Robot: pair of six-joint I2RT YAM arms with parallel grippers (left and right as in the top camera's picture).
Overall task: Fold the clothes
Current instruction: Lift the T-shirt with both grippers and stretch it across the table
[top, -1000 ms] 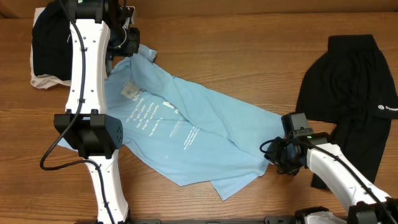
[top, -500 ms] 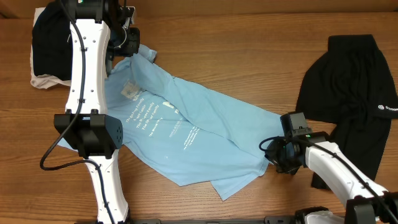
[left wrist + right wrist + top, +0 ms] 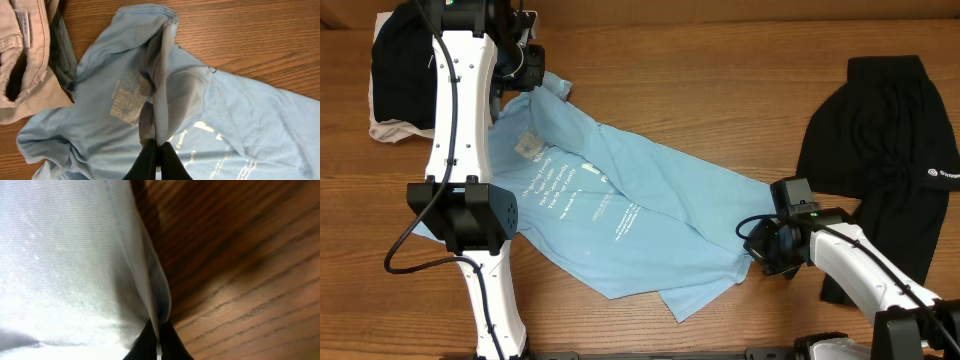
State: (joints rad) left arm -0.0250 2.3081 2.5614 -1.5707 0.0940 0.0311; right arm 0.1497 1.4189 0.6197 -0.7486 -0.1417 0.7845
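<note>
Right at the front, the right claw (image 3: 763, 250) is low on the wooden worktop (image 3: 720, 80), fingers closed tight on the near right edge of the light blue T-shirt (image 3: 620, 200). The wrist view confirms it: a thin hem is pinched between the tips, with bare wood grain just beside it. From there the shirt sprawls rumpled and diagonal across the middle of the worktop, its white print (image 3: 565, 188) facing up. At its far left end the left claw (image 3: 533, 70) is clamped on a fold by the sleeve. Its wrist view shows a plain fold running straight down into closed fingers, a printed logo just beside it. Off to the right, well apart from the shirt, lies a black garment (image 3: 890, 150). In the far left corner sits a dark bundle (image 3: 400, 70), with khaki trousers (image 3: 20, 55) touching the shirt's edge.
</note>
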